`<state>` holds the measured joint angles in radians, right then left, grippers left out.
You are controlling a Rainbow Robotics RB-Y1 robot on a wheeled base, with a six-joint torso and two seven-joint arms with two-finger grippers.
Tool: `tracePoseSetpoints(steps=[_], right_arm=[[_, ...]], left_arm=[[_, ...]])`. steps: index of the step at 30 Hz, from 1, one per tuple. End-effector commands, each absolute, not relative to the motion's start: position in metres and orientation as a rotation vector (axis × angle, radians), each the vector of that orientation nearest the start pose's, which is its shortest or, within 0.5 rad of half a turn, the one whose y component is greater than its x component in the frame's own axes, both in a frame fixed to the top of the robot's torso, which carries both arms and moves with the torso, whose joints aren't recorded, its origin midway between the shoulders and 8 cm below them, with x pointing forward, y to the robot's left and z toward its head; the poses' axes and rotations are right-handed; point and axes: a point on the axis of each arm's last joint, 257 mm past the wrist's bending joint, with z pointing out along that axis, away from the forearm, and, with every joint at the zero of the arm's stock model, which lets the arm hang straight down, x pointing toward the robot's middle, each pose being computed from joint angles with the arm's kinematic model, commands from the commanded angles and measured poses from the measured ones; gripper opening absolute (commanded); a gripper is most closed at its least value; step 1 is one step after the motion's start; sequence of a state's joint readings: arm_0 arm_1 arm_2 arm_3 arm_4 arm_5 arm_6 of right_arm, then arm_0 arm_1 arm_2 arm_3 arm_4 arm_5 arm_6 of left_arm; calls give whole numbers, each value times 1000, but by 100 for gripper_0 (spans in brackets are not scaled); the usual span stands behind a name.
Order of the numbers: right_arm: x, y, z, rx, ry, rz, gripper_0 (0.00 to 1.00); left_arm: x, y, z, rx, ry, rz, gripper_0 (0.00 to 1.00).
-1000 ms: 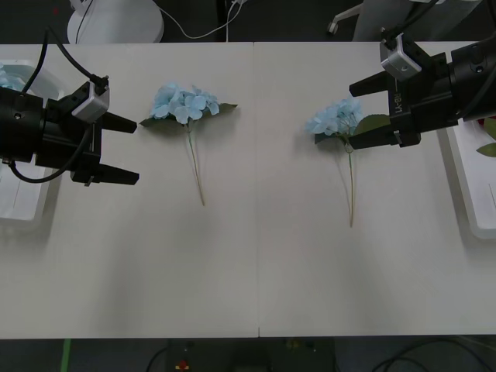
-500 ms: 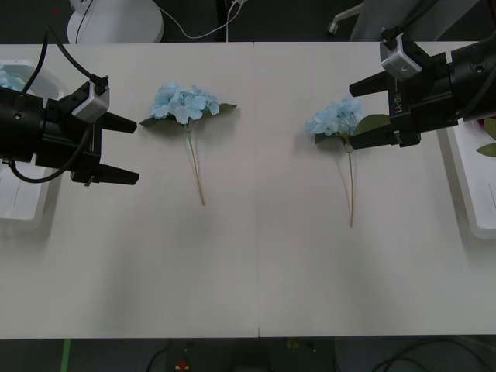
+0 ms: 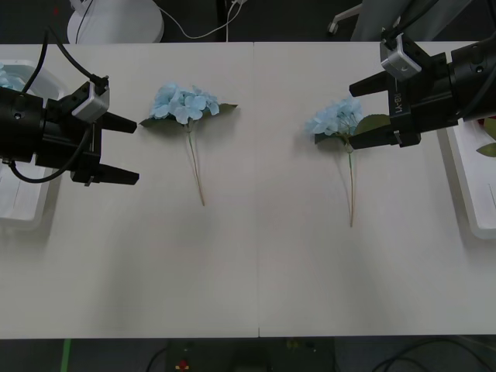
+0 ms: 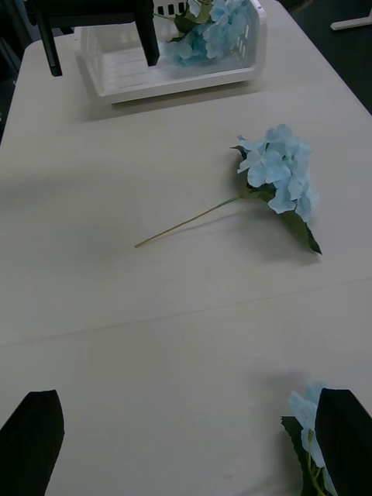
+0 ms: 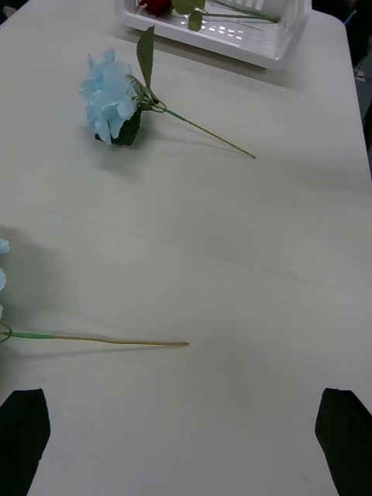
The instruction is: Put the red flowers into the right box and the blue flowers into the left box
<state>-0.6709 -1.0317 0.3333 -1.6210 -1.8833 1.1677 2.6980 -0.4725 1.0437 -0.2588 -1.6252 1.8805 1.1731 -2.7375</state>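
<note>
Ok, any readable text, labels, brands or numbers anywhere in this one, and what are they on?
One marking: small white lettering running sideways on the black body of the right gripper, too small to read.
No text on the left gripper, the blue flowers, the table or the left box.

Overhead front view, two low wrist views

Two blue flowers (image 3: 184,103) on table (image 3: 256,263) (between boxes).
</note>
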Motion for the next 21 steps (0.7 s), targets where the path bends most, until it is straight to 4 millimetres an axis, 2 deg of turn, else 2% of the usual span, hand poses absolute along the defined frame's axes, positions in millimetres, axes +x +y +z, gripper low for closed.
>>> tracePoseSetpoints(steps=[1, 21], right_arm=[[468, -151, -64, -1539, 1544, 480, 94], [468, -151, -64, -1539, 1544, 480, 94]], left_arm=[[451, 176, -110, 1490, 1646, -518, 100], [451, 176, -110, 1490, 1646, -518, 100]])
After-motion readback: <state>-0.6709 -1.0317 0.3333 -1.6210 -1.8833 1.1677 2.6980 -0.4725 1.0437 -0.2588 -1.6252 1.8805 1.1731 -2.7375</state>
